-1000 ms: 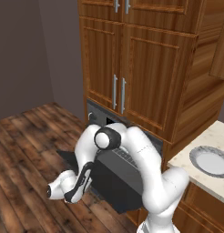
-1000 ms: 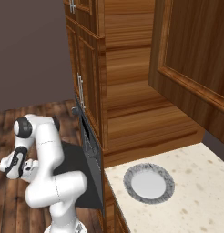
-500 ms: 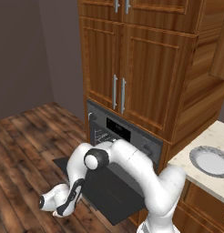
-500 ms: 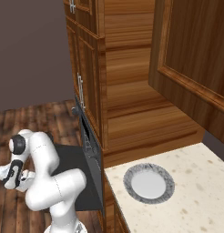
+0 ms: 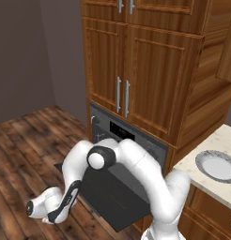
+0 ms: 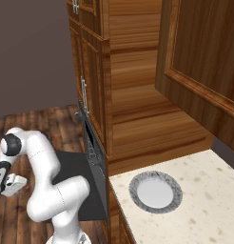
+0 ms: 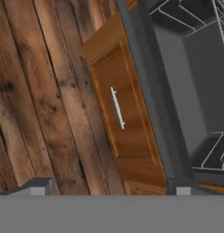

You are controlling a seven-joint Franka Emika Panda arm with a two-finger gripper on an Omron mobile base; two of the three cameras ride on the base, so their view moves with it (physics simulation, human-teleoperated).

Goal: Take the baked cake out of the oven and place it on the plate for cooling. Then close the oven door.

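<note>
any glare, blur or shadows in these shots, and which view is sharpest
Left base view: flat even light, no glare on the dark grey-black oven door, soft edges. Right base view: mildly blurry, the round speckled-rim plate casts almost no shadow. Hand view: sharpest wood grain, tilted framing, wire oven racks visible.

There was one plate [image 6: 155,192] on the surface [image 6: 204,209]; one oven [image 5: 129,136], with one oven door [image 5: 112,199] dropped open; two silver cabinet handles [image 5: 122,96] stood above it.
</note>
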